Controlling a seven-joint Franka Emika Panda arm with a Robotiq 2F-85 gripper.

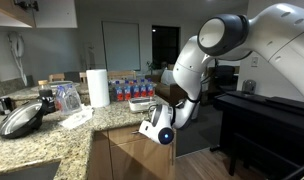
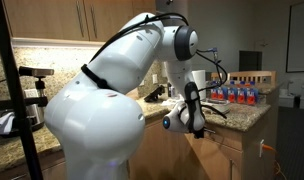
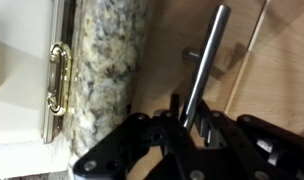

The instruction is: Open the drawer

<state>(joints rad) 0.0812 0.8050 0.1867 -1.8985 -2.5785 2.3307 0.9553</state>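
In the wrist view my gripper (image 3: 192, 115) is shut on the drawer's silver bar handle (image 3: 214, 50), which runs up and away between the black fingers. The light-wood drawer front (image 3: 282, 70) fills the right side, just under the granite counter edge (image 3: 107, 70). In both exterior views the gripper (image 1: 160, 128) (image 2: 185, 122) sits at the top of the wood cabinet front (image 1: 127, 150), right below the counter lip. The arm hides part of the handle there. The drawer is still shut.
The granite counter (image 1: 52, 135) carries a paper towel roll (image 1: 98, 87), water bottles (image 1: 130, 88) and a dark bowl-shaped object (image 1: 20, 120). A black table (image 1: 262, 110) stands close beside the arm. A tripod pole (image 2: 14, 100) rises nearby.
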